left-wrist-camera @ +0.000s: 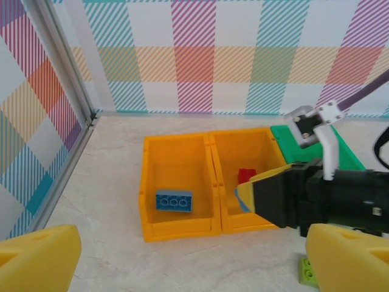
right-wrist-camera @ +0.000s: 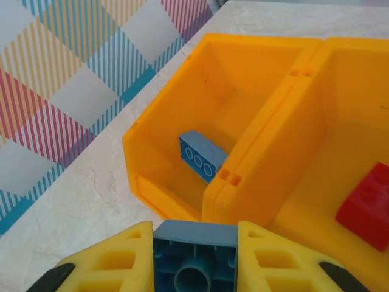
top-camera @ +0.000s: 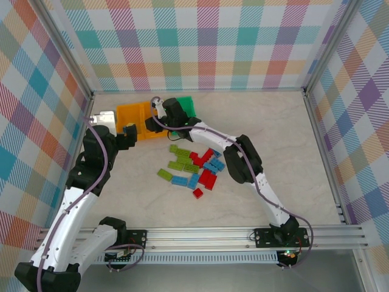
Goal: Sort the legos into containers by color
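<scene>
Progress is slight: a blue brick [right-wrist-camera: 200,155] and a red brick [right-wrist-camera: 368,204] lie binned ahead of the right end effector [right-wrist-camera: 194,243], which pinches a blue lego [right-wrist-camera: 194,261]; left end effector [left-wrist-camera: 191,261] gapes, loose pile [top-camera: 194,167] unsorted behind.

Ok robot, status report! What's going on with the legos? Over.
Left gripper open, empty. Right gripper shut on blue lego, by the orange bins. Left bin holds second blue lego, middle bin a red lego. Nothing blocking.

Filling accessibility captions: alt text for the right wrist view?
The right claw grips a blue studded plastic brick, hollow underside toward the camera, with two joined orange plastic bins beyond it. The wall-side bin holds a second blue brick; the other bin holds a red brick.
</scene>
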Motion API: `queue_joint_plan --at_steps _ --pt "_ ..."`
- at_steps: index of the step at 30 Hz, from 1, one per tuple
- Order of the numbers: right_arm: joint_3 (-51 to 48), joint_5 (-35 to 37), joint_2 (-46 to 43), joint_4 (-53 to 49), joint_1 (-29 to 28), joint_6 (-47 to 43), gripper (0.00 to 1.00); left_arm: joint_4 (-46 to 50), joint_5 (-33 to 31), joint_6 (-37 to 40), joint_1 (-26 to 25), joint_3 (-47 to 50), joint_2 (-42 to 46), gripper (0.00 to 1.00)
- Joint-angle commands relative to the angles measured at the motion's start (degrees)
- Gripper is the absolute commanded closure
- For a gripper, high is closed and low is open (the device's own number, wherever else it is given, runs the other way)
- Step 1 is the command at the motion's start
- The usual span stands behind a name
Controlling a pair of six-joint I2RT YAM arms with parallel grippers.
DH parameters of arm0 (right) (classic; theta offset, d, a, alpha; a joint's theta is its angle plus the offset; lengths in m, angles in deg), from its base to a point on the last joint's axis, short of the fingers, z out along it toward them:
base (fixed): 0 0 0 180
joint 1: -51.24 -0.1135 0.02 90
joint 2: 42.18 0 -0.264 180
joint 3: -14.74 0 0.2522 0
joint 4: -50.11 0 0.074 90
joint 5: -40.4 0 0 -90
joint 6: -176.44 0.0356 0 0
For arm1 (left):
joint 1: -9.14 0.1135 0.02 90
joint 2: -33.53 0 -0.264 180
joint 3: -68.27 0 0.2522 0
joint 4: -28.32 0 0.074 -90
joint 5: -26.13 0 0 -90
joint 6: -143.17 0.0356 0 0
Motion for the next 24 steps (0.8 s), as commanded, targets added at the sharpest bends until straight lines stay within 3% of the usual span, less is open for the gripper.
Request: queue_joint_plan --at_steps 1,7,8,11,12,24 --pt "9.6 -3.5 3.2 0.7 -0.6 -2.9 0.74 -1.3 -1.4 -1.2 0.5 0.3 0.1 0.05" --pt "34.0 -3.5 17.8 -8.0 -0.6 -2.1 0.72 -1.4 -1.0 -1.5 0.5 0.6 0.5 0.05" --pt "39.4 -3.3 20.8 -10.4 -0.6 -2.1 0.66 -1.4 -1.1 -1.5 0.5 0.7 0.4 0.05" --pt "53.1 -2.4 27.8 -15.9 -0.6 -2.5 0.30 -1.1 -1.0 -1.6 0.5 0.6 0.0 0.05" --pt "55.5 -2.2 28.8 -17.4 -0.6 -3.1 0.25 -1.0 -1.0 -1.6 0.5 0.5 -0.1 0.05" --pt "57.1 -2.2 20.9 -37.3 -0.6 -11.8 0.23 -0.5 -1.0 -1.5 0.5 0.4 -1.1 0.05"
